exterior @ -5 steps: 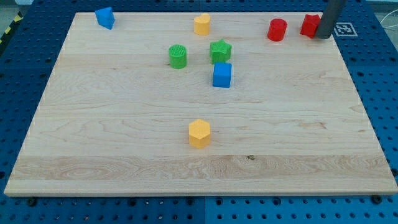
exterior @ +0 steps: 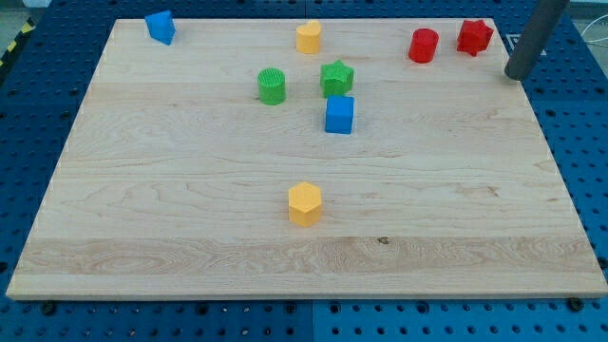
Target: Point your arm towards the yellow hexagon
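A dark rod reaches down from the upper right corner of the frame, and its tip (exterior: 518, 75) rests at the right edge of a pale wooden board (exterior: 190, 218) that lies on a blue perforated table (exterior: 589, 171). The arm carries no gripper, only this straight rod, and it has hold of nothing; the tip touches no block.

The yellow hexagon (exterior: 305, 203) sits alone in the lower middle of the frame, just left of the board's centre line and well apart from the tip, which stands far off toward the upper right.

Closest to the tip is a red star-like block (exterior: 475, 36) near the top right of the board, a little up and to the left of the rod, with a clear gap between them. Just to its left stands a red cylinder (exterior: 424, 45). A second yellow block (exterior: 308, 37), roundish in shape, sits at the top centre. Below it a cluster of three gathers in the upper middle: a green cylinder (exterior: 272, 85) on the left, a green star (exterior: 336, 78) to its right, and a blue cube (exterior: 339, 114) just beneath the star, nearly touching it. A blue block (exterior: 160, 27) of unclear shape occupies the upper left corner of the board.
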